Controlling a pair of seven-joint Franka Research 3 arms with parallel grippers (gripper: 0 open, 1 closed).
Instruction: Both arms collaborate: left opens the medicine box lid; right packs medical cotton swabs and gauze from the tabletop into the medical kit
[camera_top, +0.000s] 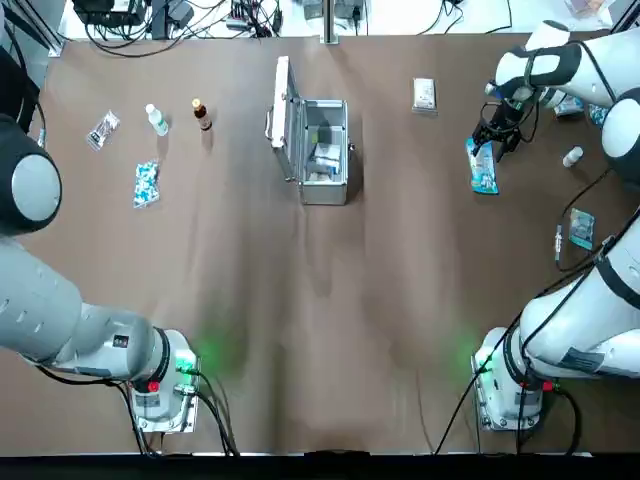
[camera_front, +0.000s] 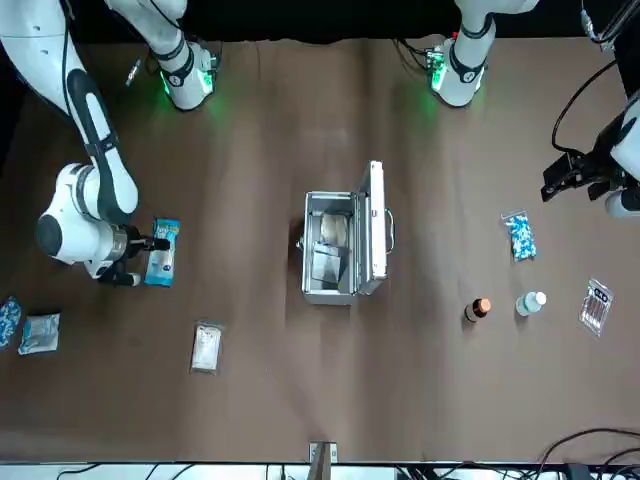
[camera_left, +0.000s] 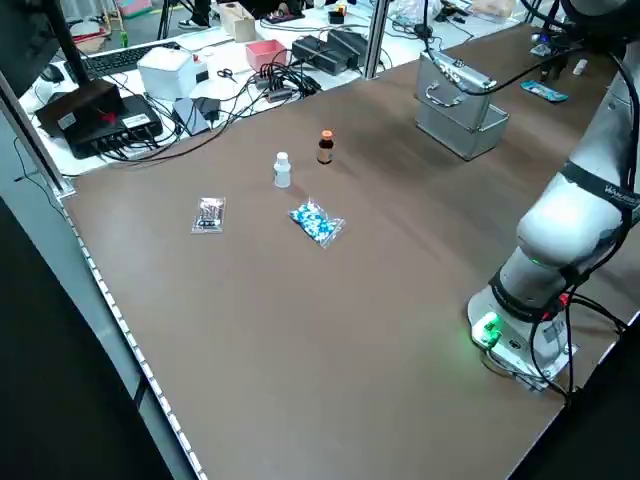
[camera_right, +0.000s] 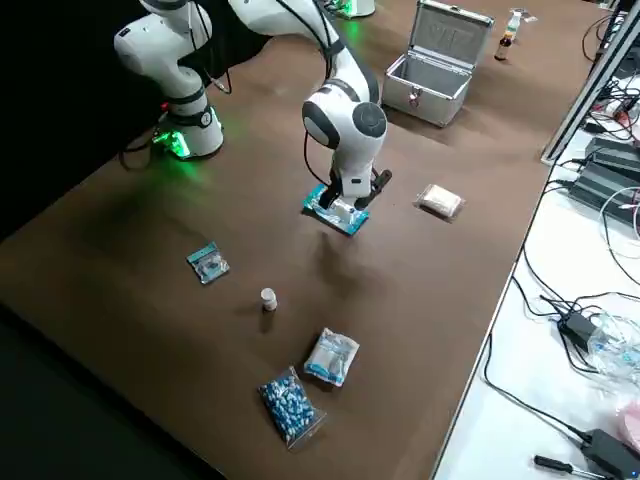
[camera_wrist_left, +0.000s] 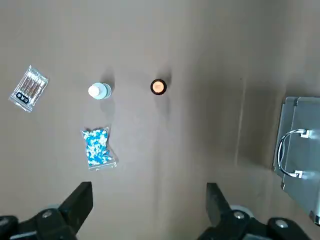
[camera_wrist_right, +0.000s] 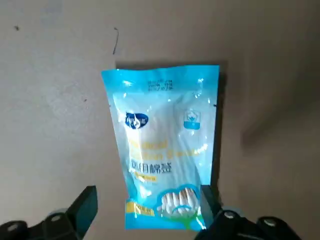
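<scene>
While the kit stands open, white packets lie inside.

The dropper bottle stands beside the white-capped bottle.

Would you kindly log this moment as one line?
lid open | right claw open at swabs packet | gauze on tabletop

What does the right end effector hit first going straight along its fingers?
Likely the teal swab packet: in its wrist view the packet lies ahead of the open right end effector, near one finger. Exact contact point and depth are unclear.
</scene>
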